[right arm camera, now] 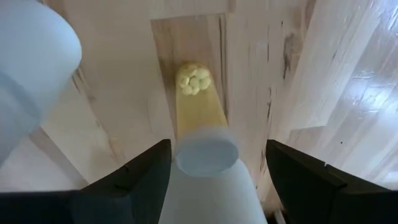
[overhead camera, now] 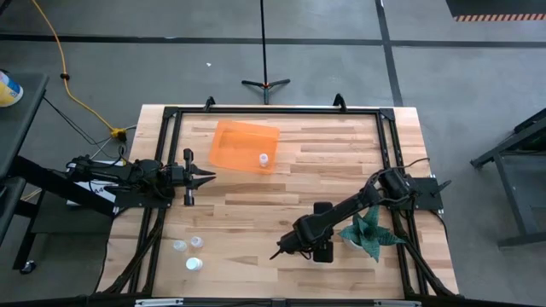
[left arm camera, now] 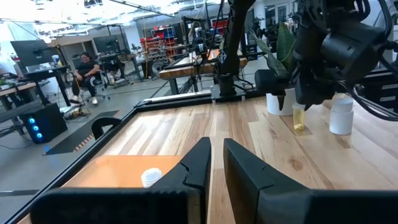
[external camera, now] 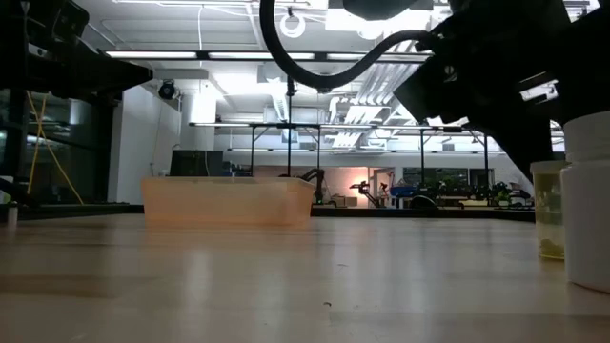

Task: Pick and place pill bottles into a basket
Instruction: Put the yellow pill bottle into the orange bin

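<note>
Step in hand: pick phase, R arm. The right hand (right arm camera: 211,163) is lowered over a pill bottle (right arm camera: 205,149) at the near desk (overhead camera: 341,170) edge, fingers spread either side, not yet closed on it. One bottle (overhead camera: 264,159) already lies in the basket (overhead camera: 243,145); three more bottles (overhead camera: 190,252) stand near-left. The left hand (left arm camera: 214,168) waits beside the basket, fingers nearly together, holding nothing.

Next move, est.: close on the bottle w/o tipping it, lift, carry to basket.
</note>
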You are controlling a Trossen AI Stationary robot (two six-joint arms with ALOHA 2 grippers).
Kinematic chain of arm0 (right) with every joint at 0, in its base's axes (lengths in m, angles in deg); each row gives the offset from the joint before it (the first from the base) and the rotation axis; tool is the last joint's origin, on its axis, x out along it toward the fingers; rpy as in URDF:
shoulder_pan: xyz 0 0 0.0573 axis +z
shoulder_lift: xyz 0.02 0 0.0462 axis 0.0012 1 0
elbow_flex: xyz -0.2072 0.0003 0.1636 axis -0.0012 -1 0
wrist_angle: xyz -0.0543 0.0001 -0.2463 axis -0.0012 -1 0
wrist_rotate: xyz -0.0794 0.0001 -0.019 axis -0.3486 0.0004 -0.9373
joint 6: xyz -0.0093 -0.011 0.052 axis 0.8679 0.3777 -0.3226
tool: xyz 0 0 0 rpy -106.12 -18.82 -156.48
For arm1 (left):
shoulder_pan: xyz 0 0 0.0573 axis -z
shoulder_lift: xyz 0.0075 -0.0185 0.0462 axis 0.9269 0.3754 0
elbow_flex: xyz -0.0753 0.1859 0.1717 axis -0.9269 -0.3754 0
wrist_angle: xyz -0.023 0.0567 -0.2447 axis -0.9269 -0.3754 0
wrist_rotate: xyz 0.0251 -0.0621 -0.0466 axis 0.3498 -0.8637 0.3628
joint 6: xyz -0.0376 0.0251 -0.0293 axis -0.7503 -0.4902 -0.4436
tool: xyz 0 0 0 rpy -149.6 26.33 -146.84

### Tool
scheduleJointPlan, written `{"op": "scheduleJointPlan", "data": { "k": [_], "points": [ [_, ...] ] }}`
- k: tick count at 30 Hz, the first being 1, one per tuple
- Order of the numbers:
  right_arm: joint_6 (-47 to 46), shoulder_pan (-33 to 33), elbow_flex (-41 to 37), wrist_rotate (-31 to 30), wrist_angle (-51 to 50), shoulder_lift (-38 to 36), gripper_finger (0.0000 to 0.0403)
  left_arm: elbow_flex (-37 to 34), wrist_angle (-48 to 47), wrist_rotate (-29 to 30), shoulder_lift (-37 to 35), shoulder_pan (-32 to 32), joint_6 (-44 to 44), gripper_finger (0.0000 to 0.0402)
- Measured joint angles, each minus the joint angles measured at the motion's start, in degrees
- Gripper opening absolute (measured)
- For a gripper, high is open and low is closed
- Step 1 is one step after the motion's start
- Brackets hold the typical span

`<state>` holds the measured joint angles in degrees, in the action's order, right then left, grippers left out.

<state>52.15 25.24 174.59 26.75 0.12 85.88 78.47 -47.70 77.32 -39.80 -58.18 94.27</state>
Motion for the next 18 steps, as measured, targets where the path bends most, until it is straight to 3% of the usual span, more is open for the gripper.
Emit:
{"op": "scheduleJointPlan", "data": {
  "k": [18],
  "points": [
    [0.8,0.0,-0.1,0.4,2.2,0.0,0.0252,0.0,0.0,0.0,0.0,0.0,0.0,0.0079]
  ]
}}
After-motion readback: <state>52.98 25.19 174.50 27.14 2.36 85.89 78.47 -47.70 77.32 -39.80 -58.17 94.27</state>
